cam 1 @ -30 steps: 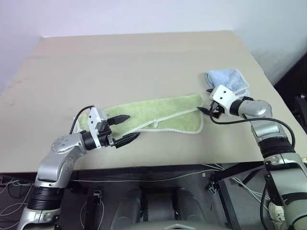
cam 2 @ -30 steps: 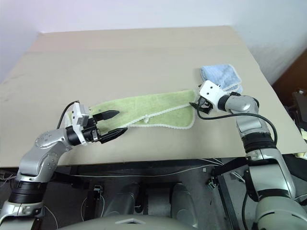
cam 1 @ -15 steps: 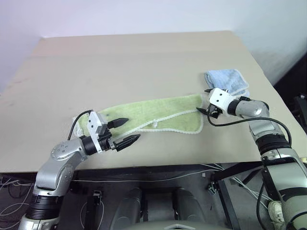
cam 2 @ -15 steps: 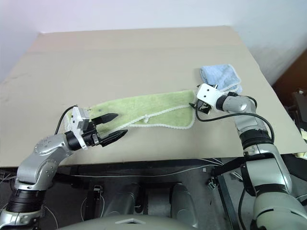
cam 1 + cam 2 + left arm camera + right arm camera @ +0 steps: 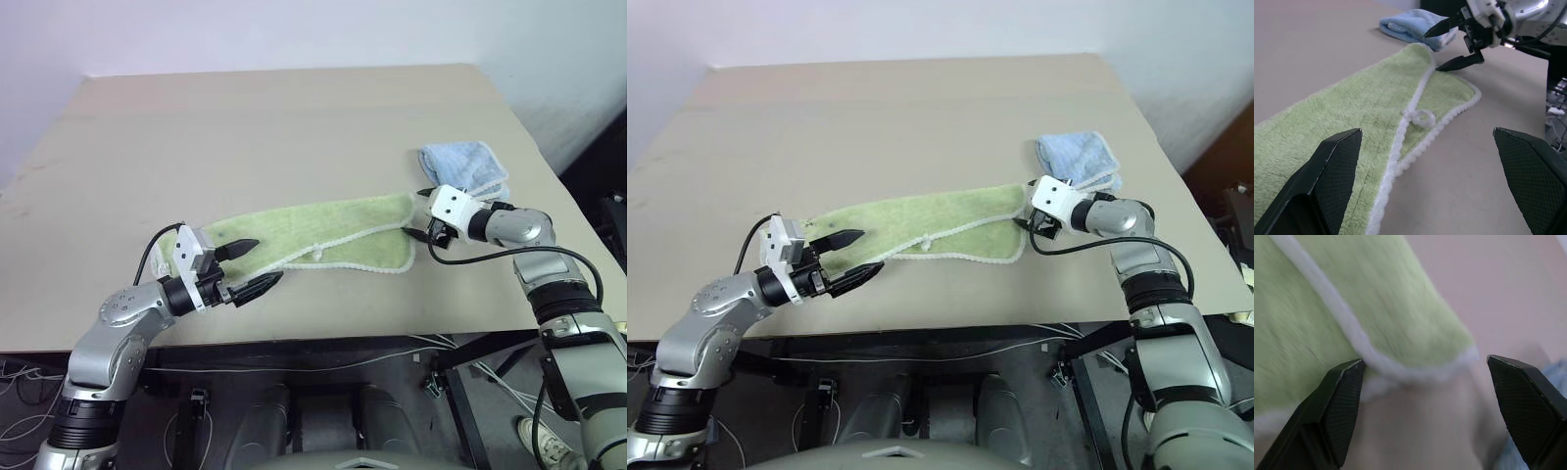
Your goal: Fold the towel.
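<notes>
Terry cloth, soft and limp: expect the towel [image 5: 304, 238] to be light, to drape and sag once lifted, and to grip well on its nap. Take it by the white stitched edging at the corners, since a pinch in mid-cloth would likely only bunch it.

Position: it lies flat on the tabletop [image 5: 294, 127], a long strip running from lower left of the head view to centre right, already doubled lengthwise with the loop tag on the near edge.

Left gripper [image 5: 247, 265]: fingers spread wide, holding nothing, hovering over the towel's left end; in its wrist view the cloth runs away between them.

Right gripper [image 5: 418, 211]: fingers also wide apart and empty, straddling the right end corner, one tip close to the edging. You cannot confirm contact.

Blue folded cloth [image 5: 468, 166] sits just beyond; keep clear.
</notes>
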You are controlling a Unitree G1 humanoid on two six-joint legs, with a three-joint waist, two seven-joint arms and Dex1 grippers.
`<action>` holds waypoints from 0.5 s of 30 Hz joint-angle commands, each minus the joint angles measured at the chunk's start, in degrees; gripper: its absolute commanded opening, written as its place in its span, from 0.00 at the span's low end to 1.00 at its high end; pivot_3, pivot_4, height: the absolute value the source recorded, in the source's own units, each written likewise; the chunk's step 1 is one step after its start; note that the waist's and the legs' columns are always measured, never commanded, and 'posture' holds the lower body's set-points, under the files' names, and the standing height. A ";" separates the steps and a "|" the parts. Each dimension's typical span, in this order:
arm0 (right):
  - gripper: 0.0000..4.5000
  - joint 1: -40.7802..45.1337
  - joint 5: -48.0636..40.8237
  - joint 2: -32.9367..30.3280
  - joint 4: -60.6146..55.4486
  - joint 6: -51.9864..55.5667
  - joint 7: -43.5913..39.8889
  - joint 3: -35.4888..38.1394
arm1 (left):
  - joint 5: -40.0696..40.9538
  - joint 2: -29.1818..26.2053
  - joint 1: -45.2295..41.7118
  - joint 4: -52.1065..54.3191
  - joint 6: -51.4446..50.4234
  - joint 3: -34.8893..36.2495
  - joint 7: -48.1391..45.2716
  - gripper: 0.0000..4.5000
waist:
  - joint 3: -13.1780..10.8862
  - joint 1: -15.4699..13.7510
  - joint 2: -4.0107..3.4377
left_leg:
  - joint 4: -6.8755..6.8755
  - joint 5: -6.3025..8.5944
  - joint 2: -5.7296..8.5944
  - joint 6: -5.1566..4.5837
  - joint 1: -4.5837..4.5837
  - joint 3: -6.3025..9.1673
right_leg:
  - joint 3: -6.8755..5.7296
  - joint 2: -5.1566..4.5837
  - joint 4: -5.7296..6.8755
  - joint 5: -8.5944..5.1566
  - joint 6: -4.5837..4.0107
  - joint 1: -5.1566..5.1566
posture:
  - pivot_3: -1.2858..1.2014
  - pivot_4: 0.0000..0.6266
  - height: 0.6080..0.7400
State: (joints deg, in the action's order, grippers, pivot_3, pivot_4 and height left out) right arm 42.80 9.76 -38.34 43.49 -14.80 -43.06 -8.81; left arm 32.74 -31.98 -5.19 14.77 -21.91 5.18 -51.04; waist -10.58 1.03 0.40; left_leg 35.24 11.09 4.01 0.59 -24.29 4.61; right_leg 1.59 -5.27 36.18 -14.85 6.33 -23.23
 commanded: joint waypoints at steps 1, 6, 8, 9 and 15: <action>0.93 3.58 1.66 0.28 3.67 -1.91 3.61 0.34 | -0.30 -0.26 -0.20 1.41 1.17 0.11 -0.46 1.00 | 0.00 -0.04 0.00 | 0.00 -0.01 0.00 0.02 0.00 0.01 | 0.00 0.00 0.01 0.00 0.00 0.00 | 0.52 0.24 1.00; 0.93 5.78 0.88 1.63 5.71 -3.05 4.05 0.83 | -0.48 -0.11 0.34 1.23 1.66 0.32 -0.71 1.00 | 0.00 -0.04 0.00 | -0.02 -0.02 -0.01 0.03 0.00 0.02 | -0.01 0.02 0.01 0.00 0.01 0.00 | 0.52 0.24 1.00; 0.93 5.56 0.53 1.84 5.12 -3.99 3.03 0.72 | -0.56 -0.09 0.89 1.40 1.95 0.46 -0.75 1.00 | 0.00 -0.03 0.00 | -0.02 -0.02 0.00 0.02 0.00 0.02 | -0.01 0.02 0.01 0.01 0.01 0.00 | 0.52 0.24 1.00; 0.93 5.37 0.07 2.00 4.54 -4.30 2.31 0.83 | -0.58 -0.09 1.20 1.54 2.09 0.54 -0.75 1.00 | 0.00 -0.03 0.00 | -0.02 -0.02 0.00 0.02 0.00 0.02 | 0.00 0.02 0.01 0.01 0.01 0.00 | 0.52 0.24 1.00; 0.93 4.88 -1.83 2.62 1.83 -3.95 -1.10 1.29 | -0.56 -0.30 2.12 2.64 2.01 0.98 -0.20 1.00 | 0.00 0.03 -0.01 | -0.02 -0.02 -0.01 0.02 0.01 0.02 | 0.00 0.03 0.02 0.01 0.02 0.00 | 0.52 0.24 1.00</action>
State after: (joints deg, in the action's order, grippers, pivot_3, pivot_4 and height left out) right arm 46.58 9.65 -35.78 47.14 -18.18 -43.44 -8.76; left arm 31.95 -31.94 -3.01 14.82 -20.74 5.21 -51.51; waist -10.59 1.06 0.39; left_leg 35.22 11.07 3.99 0.62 -24.28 4.64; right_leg 1.58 -5.25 36.21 -14.85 6.35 -23.23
